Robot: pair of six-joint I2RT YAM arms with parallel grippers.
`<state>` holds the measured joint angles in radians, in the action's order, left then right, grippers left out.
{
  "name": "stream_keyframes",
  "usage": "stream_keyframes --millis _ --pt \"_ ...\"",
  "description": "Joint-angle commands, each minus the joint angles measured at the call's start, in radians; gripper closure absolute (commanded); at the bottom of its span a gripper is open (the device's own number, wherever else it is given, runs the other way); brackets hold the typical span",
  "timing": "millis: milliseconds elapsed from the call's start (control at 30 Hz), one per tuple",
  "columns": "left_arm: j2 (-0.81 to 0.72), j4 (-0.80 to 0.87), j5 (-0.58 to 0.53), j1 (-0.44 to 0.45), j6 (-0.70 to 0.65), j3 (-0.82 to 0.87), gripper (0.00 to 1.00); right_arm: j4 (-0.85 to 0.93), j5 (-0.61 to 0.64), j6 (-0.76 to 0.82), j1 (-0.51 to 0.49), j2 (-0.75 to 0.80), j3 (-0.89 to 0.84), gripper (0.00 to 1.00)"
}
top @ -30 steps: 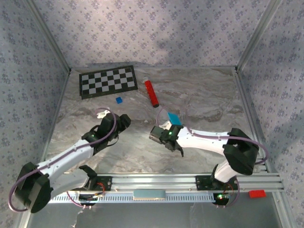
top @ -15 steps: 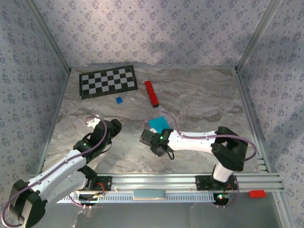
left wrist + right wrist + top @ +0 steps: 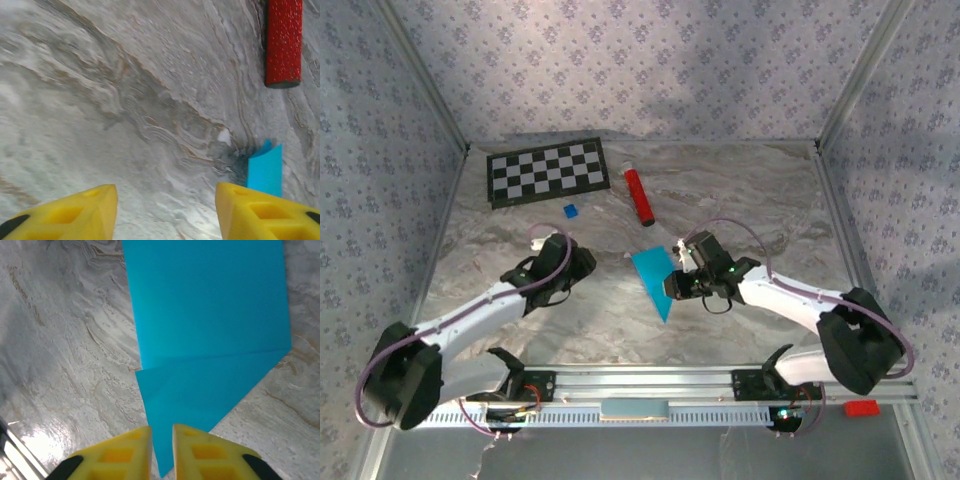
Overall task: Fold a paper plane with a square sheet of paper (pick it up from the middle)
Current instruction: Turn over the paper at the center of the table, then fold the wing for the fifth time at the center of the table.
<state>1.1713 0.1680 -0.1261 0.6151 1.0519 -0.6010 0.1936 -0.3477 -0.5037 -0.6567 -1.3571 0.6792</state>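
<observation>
The blue paper (image 3: 654, 278) lies near the middle of the top view, on the gray table (image 3: 750, 200). It is folded. It is wide at the top and comes down to a point at the bottom. The right gripper (image 3: 673, 287) is at the paper's right edge.

In the right wrist view the paper sits in the upper middle, and a fold line runs across it. Its point dips into the thin gap between the two yellow fingers (image 3: 125, 450) at the bottom. Those fingers are almost together. I cannot tell if they squeeze the paper.

The left gripper (image 3: 584, 262) is to the left of the paper and apart from it. In the left wrist view its yellow fingers (image 3: 75, 215) are wide apart at the bottom, with bare table between them. A bit of the paper peeks in at the lower right.

In the top view a red tube (image 3: 639, 196) lies above the paper. A little blue block (image 3: 570, 211) and a checker board (image 3: 547, 172) are at the upper left.
</observation>
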Motion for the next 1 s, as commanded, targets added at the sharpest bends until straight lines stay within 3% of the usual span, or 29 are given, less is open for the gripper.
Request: stream_keyframes --millis 0,433,733,967 --pt "0.062 -0.041 0.12 -0.002 -0.036 -0.056 0.51 -0.087 -0.161 -0.07 0.032 -0.054 0.01 0.87" --pt "0.212 -0.09 0.274 -0.003 -0.049 -0.127 0.54 -0.066 -0.192 -0.214 0.04 -0.267 0.052 0.9" --pt "0.346 -0.286 0.461 0.004 0.005 -0.162 0.71 -0.084 -0.148 -0.382 0.016 -0.307 0.05 0.87" --pt "0.464 -0.323 0.505 0.04 0.018 -0.242 0.81 -0.218 -0.121 -0.566 0.001 -0.311 -0.016 0.85"
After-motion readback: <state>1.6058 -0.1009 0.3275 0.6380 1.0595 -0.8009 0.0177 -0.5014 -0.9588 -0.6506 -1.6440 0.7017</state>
